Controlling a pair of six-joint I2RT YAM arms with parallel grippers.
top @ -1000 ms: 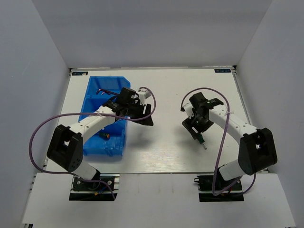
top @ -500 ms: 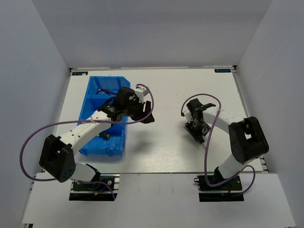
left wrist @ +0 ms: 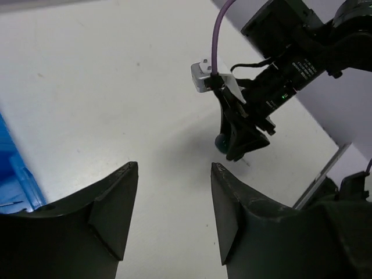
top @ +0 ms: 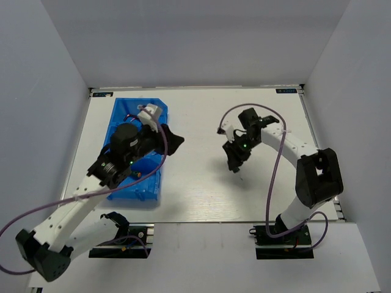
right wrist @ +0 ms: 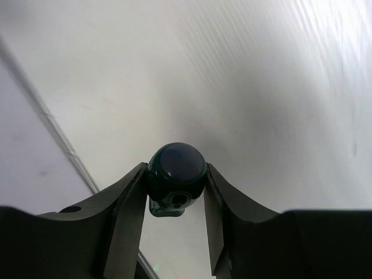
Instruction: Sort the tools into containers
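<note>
Screwdriver (right wrist: 176,165), dark green at the handle, sits pinched in my right pincer (top: 235,160), its rounded butt end pressed between both fingers, right of centre over the white worktop (top: 201,198). The shaft points away from the wrist camera and is hidden there, so I cannot tell for certain whether the tip is clear of the surface.

My left pincer (left wrist: 173,170) hangs spread and empty just beside the right wall of the blue bin (top: 135,192), which stands on the left half of the worktop.

By my reckoning the tool is light and stiff, with a hard, smooth handle. A round grip between flat fingers could swivel or slide if swung fast. The thick part of the handle, where I have it, looks a far surer hold than the thin metal shaft.

Bare worktop lies between the screwdriver and the bin, so the way across looks open at surface level. The bin's wall stands up from the worktop, so the tool would have to travel above the rim, not against it. My left arm stretches over the bin, and its pincer hangs near the rim on the side I would approach from. It looks like the main thing to steer round. White walls (top: 58,91) close in the worktop on both sides.
</note>
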